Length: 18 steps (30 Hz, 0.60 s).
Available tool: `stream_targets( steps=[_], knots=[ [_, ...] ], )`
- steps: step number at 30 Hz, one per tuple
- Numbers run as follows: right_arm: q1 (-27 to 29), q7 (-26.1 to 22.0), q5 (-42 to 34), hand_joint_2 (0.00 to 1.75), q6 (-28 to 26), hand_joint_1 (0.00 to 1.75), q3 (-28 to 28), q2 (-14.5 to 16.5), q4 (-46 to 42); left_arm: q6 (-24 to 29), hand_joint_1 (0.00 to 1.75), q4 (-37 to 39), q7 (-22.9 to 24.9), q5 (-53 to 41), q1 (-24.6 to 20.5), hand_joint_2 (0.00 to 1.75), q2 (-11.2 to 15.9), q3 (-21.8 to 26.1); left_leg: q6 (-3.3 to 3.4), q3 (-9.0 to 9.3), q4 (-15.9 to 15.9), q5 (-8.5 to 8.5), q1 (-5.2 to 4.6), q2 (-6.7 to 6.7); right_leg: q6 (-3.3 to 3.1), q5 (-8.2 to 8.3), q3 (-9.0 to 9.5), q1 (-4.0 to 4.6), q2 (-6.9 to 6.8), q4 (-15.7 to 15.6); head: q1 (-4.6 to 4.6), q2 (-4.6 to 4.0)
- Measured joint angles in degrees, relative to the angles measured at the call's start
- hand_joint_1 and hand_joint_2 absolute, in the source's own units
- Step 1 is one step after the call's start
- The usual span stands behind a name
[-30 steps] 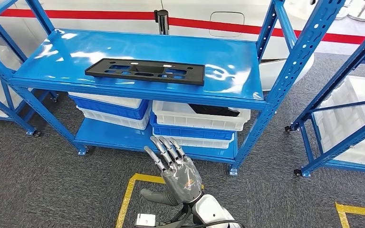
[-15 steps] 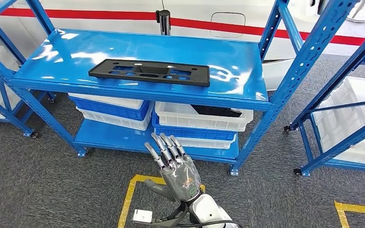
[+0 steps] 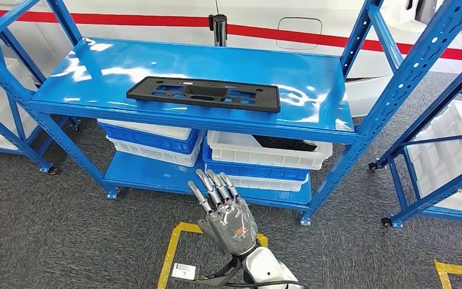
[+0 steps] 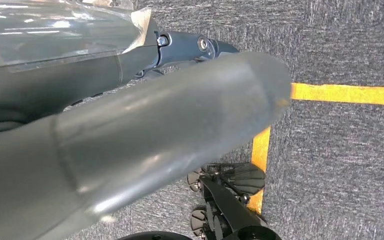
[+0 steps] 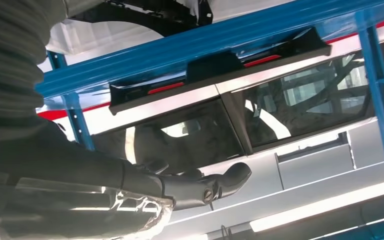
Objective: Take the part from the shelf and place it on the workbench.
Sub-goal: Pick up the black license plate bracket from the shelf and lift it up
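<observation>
our right robot hand (image 3: 227,217) hovers open, fingers spread, below the shelf (image 3: 313,114). the black part (image 3: 203,94) lies flat on it. we cannot tell our left robot hand's state.

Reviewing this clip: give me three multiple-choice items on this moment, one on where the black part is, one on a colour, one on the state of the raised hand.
1. Where does the black part lie?
A. on the floor
B. on the top shelf of the blue rack
C. in a white bin

2. What colour are the floor markings near the hand?
A. yellow
B. red
C. green

3. How is the right hand?
A. gripping the part
B. resting on the shelf
C. empty, fingers apart

Answers: 1 B, the part lies flat on the top blue surface. 2 A, yellow lines run across the grey carpet. 3 C, the hand is raised below shelf level, short of the rack, holding nothing.
</observation>
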Motion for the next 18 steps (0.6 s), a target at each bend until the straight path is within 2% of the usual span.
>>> stream_targets(
  steps=[3, 5, 7, 8, 9, 10, 11, 13, 14, 15, 18],
  knots=[
    [-0.04, 0.23, 0.13, 1.75, -0.01, 0.00, -0.19, 0.15, 0.00, 0.01, 0.00, -0.05, 0.02, -0.01, -0.01, 0.00, 0.16, 0.00, -1.04, -0.52, 1.40, -1.01, 0.44, 0.13, -0.94, 0.41, 0.86, -0.80, 0.00, -1.04, -0.12, 0.01],
    [-0.06, 0.79, 0.59, 1.75, -0.03, 0.00, -0.27, 0.36, 0.03, -0.03, 0.00, -0.07, 0.19, -0.06, 0.01, 0.00, 0.20, -0.01, -1.91, -3.08, 6.82, -3.67, 0.99, 0.33, -1.37, 0.36, 1.49, -1.06, -0.05, -1.45, -0.29, 0.00],
    [-0.06, 1.59, 1.28, 1.75, -0.04, 0.00, -0.43, 0.45, 0.14, -0.08, 0.00, -0.07, 0.43, -0.12, 0.07, 0.00, 0.17, -0.02, -2.74, -6.82, 13.40, -5.98, 1.70, 0.50, -1.62, 0.12, 1.80, -1.08, -0.07, -1.44, -0.35, -0.01],
    [-0.05, 1.97, 1.57, 1.75, -0.04, 0.00, -0.55, 0.44, 0.21, -0.09, 0.00, -0.07, 0.54, -0.14, 0.10, 0.00, 0.19, -0.02, -3.07, -8.01, 15.06, -6.07, 2.01, 0.58, -1.65, -0.01, 1.94, -1.12, -0.06, -1.42, -0.35, -0.01],
    [-0.05, 2.28, 1.79, 1.75, -0.04, 0.00, -0.68, 0.43, 0.27, -0.10, 0.00, -0.07, 0.63, -0.14, 0.13, 0.00, 0.20, -0.02, -3.31, -8.51, 15.42, -5.57, 2.26, 0.65, -1.61, -0.13, 2.05, -1.18, -0.03, -1.41, -0.35, -0.01],
    [-0.05, 2.60, 1.99, 1.75, -0.04, 0.00, -0.83, 0.43, 0.31, -0.10, 0.00, -0.07, 0.73, -0.14, 0.13, 0.00, 0.22, -0.02, -3.53, -8.05, 13.90, -4.12, 2.52, 0.73, -1.46, -0.30, 2.25, -1.28, 0.01, -1.40, -0.37, -0.01],
    [-0.07, 2.94, 2.17, 1.75, -0.04, 0.00, -0.99, 0.44, 0.34, -0.09, 0.00, -0.08, 0.82, -0.14, 0.13, 0.00, 0.25, -0.02, -3.73, -6.82, 11.01, -2.18, 2.74, 0.81, -1.24, -0.52, 2.54, -1.41, 0.05, -1.39, -0.35, -0.01],
    [-0.24, 3.63, 2.55, 1.75, -0.04, 0.00, -1.32, 0.45, 0.39, -0.07, 0.00, -0.07, 1.00, -0.14, 0.09, 0.00, 0.28, -0.02, -4.04, -3.44, 3.73, 1.38, 2.97, 1.02, -0.54, -1.11, 3.10, -1.42, 0.11, -1.34, -0.44, -0.01],
    [-0.42, 3.92, 2.73, 1.75, -0.05, 0.00, -1.44, 0.47, 0.40, -0.04, 0.00, -0.07, 1.07, -0.14, 0.04, 0.00, 0.29, -0.02, -3.88, -2.26, 1.29, 2.11, 2.89, 1.05, -0.15, -1.37, 3.25, -1.31, 0.11, -1.34, -0.43, 0.00],
    [-0.62, 4.15, 2.87, 1.75, -0.06, 0.00, -1.53, 0.49, 0.41, -0.02, 0.00, -0.06, 1.12, -0.14, 0.01, 0.00, 0.28, -0.02, -3.56, -1.70, 0.11, 2.10, 2.66, 1.03, 0.25, -1.57, 3.26, -1.17, 0.09, -1.38, -0.45, 0.00],
    [-0.99, 4.52, 3.01, 1.75, -0.08, 0.00, -1.67, 0.56, 0.41, 0.02, 0.00, -0.07, 1.19, -0.14, 0.01, 0.00, 0.27, -0.02, -1.96, -1.22, -0.50, 1.60, 2.02, 0.83, 1.33, -2.07, 3.41, -1.16, -0.10, -1.53, -0.38, 0.00]
  ],
)
